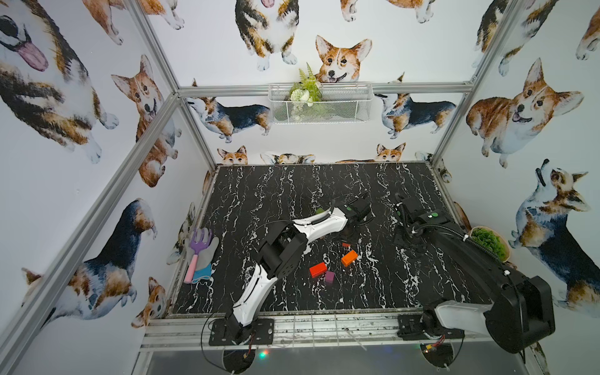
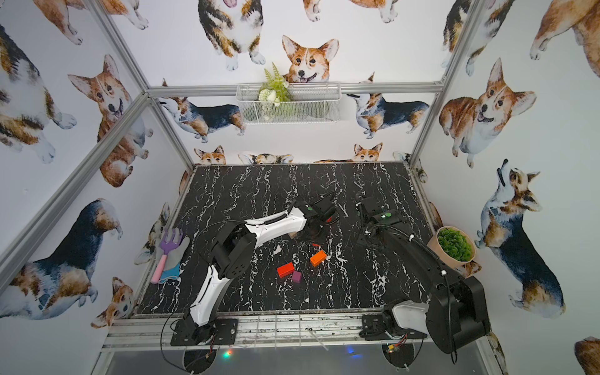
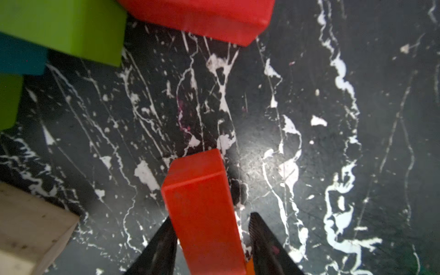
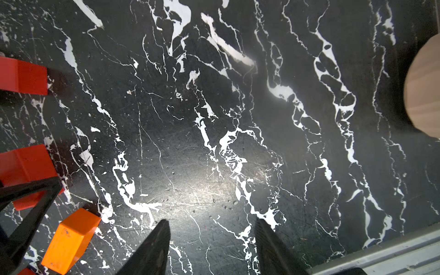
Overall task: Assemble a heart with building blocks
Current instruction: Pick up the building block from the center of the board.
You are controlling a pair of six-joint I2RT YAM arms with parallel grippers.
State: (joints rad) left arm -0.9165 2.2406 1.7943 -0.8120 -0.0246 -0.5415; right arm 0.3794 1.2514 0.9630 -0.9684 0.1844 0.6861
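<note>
Now, nearest me, my left claw (image 3: 212,216) stands apart astride a red brick (image 3: 195,181), not yet clamped. The brick's long axis runs straight ahead toward a second red brick (image 3: 202,16), with a green brick (image 3: 71,26) beside it. My right claw (image 4: 212,223), farther off, gapes over the black marbled desk (image 4: 238,119) holding nothing, and corgi-print walls (image 1: 97,130) close the room.

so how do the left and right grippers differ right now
The left gripper straddles a red brick, with a gap at one finger; the right gripper has only bare table between its fingers. The left gripper sits among a green block, a teal block and a beige block; the right gripper stands apart, an orange brick to one side. Shared: both point down at the table, jaws apart.
</note>
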